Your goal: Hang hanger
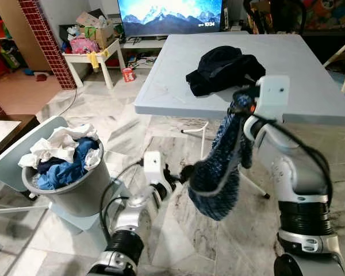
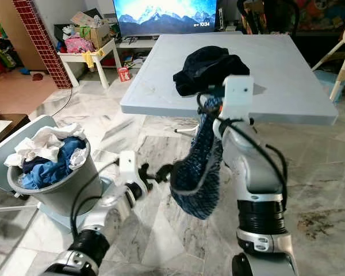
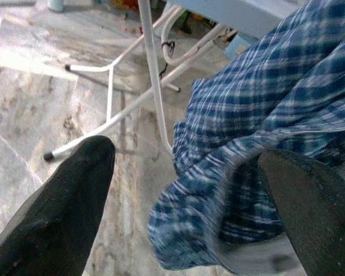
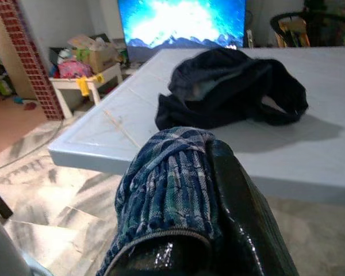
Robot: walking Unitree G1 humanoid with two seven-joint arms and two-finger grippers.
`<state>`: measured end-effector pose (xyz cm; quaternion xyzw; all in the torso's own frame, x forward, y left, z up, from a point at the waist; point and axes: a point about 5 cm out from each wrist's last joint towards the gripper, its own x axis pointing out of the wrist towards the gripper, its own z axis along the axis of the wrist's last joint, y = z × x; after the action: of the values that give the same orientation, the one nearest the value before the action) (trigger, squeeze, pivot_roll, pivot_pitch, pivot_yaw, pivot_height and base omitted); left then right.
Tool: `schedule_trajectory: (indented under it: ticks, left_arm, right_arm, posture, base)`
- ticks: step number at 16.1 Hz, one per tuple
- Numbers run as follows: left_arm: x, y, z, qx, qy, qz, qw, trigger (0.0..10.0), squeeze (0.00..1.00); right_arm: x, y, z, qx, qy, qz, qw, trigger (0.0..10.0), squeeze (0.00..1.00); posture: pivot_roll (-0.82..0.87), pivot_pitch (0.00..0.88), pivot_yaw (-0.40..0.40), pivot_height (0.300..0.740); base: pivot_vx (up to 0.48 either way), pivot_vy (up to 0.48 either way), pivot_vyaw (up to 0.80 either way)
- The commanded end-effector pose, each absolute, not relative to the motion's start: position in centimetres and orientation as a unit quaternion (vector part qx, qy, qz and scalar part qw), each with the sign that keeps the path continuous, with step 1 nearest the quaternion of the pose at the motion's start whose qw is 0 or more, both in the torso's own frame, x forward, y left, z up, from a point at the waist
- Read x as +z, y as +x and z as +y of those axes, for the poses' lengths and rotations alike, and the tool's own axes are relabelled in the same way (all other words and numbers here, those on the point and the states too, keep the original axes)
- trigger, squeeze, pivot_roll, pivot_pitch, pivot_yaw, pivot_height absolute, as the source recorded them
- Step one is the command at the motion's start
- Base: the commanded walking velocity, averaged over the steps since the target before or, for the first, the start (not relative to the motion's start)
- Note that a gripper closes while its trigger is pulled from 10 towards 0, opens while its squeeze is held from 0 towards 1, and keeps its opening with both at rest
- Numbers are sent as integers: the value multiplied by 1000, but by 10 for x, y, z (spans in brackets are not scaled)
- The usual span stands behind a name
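Two end effectors engaged: right end effector (image 1: 240, 105) at frame upper right clamps the blue plaid garment (image 1: 218, 172) hanging below the counter (image 1: 310, 92), left end effector (image 1: 178, 174) spread open at its hem; no hanger visible, slippage likely.

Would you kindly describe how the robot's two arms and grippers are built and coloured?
Both arms are silver-white shells with black ribbed joint rings and loose black cables. Each wrist carries a white boxy camera housing. The left gripper and right gripper have long, glossy black fingers.
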<state>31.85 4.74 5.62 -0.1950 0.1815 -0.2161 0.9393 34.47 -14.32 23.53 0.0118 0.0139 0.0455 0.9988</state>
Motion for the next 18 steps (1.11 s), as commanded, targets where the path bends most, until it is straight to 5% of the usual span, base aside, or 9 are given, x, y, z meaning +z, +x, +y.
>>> schedule_trajectory:
  ticks: [1, 4, 5, 6, 7, 14, 18]
  left_arm:
    - [59, 322, 48, -214, -197, 175, 941, 10000, 1000]
    - [53, 324, 46, -200, -235, 191, 932, 10000, 1000]
    - [52, 323, 41, -205, -237, 193, 930, 10000, 827]
    - [54, 323, 37, -212, -238, 191, 929, 10000, 337]
    - [59, 324, 29, -222, -241, 185, 927, 10000, 0]
    - [91, 318, -13, -337, -248, 134, 898, 10000, 0]
    - [119, 317, 15, -331, -199, 33, 922, 10000, 0]
  right_arm:
    - [247, 343, -138, 62, 14, 0, 998, 0, 0]
    - [256, 336, -137, 72, 20, 2, 997, 0, 0]
    - [262, 334, -135, 76, 20, -1, 997, 0, 0]
    - [265, 333, -134, 79, 20, -3, 997, 0, 0]
    - [269, 332, -133, 84, 21, -6, 996, 0, 0]
    - [261, 328, -128, 99, 17, 11, 995, 0, 0]
    - [242, 330, -130, 93, -4, 30, 995, 0, 0]
  posture:
    - [-174, 5, 66, 740]
    - [-210, 7, 72, 740]
    - [-218, 9, 73, 740]
    - [-228, 9, 72, 740]
    - [-230, 10, 73, 740]
    - [-227, 14, 78, 740]
    - [-204, 17, 74, 740]
  base:
    - [0, 0, 0]
    - [0, 0, 0]
    - [0, 0, 0]
    - [0, 0, 0]
    - [0, 0, 0]
    - [0, 0, 0]
    - [0, 0, 0]
